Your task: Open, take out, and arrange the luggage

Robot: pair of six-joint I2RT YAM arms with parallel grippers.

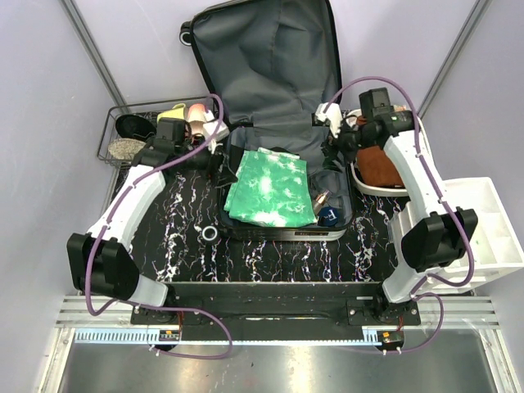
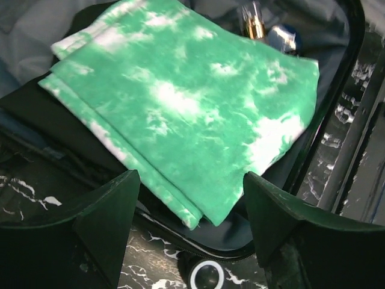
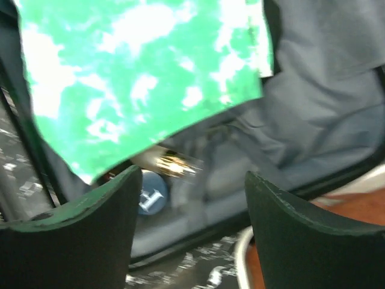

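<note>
The luggage (image 1: 270, 57) lies open mid-table, its grey-lined lid leaning back. A folded green-and-white cloth (image 1: 268, 187) rests in its lower half, with a gold-capped bottle (image 1: 320, 199) and a blue round item (image 1: 329, 216) at its right. My left gripper (image 1: 223, 168) hovers open at the case's left rim; in the left wrist view the cloth (image 2: 180, 96) lies ahead of the gripper (image 2: 189, 180), nothing between the fingers. My right gripper (image 1: 332, 147) hangs open over the case's right side. In the right wrist view the gripper (image 3: 192, 177) is above the bottle (image 3: 171, 164) and grey lining, holding nothing.
A black wire basket (image 1: 131, 135) with several items stands at the back left. A white bowl with a brown item (image 1: 378, 168) sits right of the case, and a white bin (image 1: 491, 229) further right. A small wheel sticks out at the case's front left corner.
</note>
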